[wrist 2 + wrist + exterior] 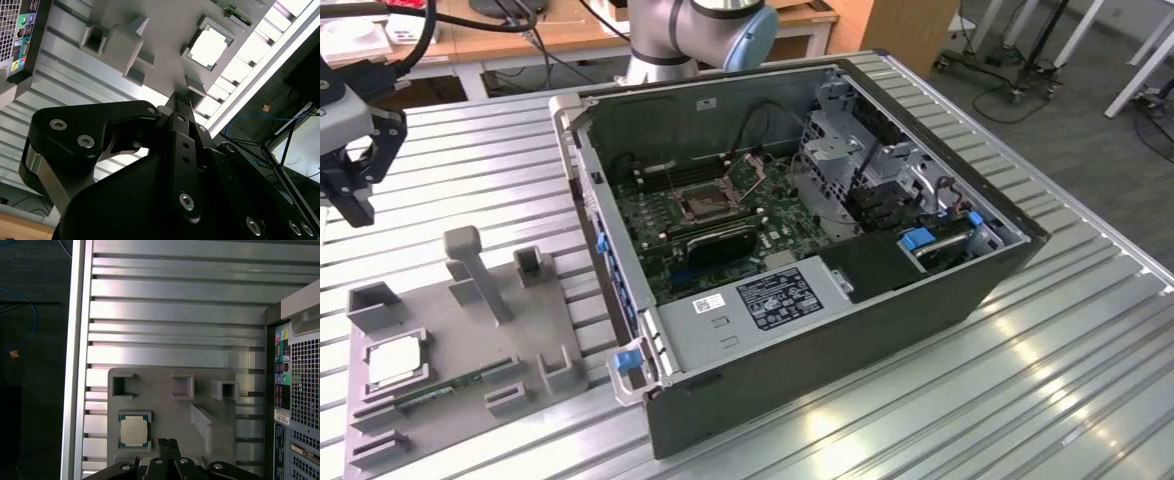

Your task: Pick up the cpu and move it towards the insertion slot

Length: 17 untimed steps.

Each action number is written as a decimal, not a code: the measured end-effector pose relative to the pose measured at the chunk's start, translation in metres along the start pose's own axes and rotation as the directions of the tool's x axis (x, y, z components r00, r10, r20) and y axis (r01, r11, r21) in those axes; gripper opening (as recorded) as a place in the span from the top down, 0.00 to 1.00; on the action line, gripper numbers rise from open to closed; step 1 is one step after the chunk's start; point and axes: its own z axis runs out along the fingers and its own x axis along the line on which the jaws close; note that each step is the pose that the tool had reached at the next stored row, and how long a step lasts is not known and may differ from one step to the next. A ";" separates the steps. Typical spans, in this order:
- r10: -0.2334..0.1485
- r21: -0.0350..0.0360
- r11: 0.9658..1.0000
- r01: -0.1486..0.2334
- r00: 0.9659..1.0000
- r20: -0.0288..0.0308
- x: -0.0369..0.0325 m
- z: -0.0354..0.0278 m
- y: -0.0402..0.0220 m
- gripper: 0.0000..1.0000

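The cpu [394,358] lies flat in a square holder on the grey fixture plate [547,320], at the exterior view's lower left; its silver top faces up. My gripper [356,208] hangs above the table at the far left, well above and behind the plate, with its black fingers shut and nothing between them. In both wrist views the cpu [134,430] [210,46] sits a short way off to one side of the gripper [167,442] [181,96]. The insertion slot [698,205] is the dark square socket on the green board inside the open computer case [854,330].
The fixture plate carries upright grey posts [474,270] and a thin green memory stick [447,390]. The case's side wall [607,250] stands between the plate and the board. The ribbed metal table [1014,400] ends in an edge [76,365] close to the plate.
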 end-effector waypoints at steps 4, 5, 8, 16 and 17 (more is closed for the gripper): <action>0.000 0.000 1.000 0.000 1.000 0.000 0.0000 0.0020 -0.0001 0.89; 0.000 0.000 1.000 0.000 1.000 0.000 0.0000 0.0027 -0.0001 0.89; 0.000 0.000 1.000 0.000 1.000 0.000 0.0000 0.0049 -0.0002 0.89; 0.000 0.000 1.000 0.000 1.000 0.000 0.0000 0.0060 -0.0002 0.89; 0.000 0.000 1.000 0.000 1.000 0.000 0.0000 0.0060 -0.0002 0.89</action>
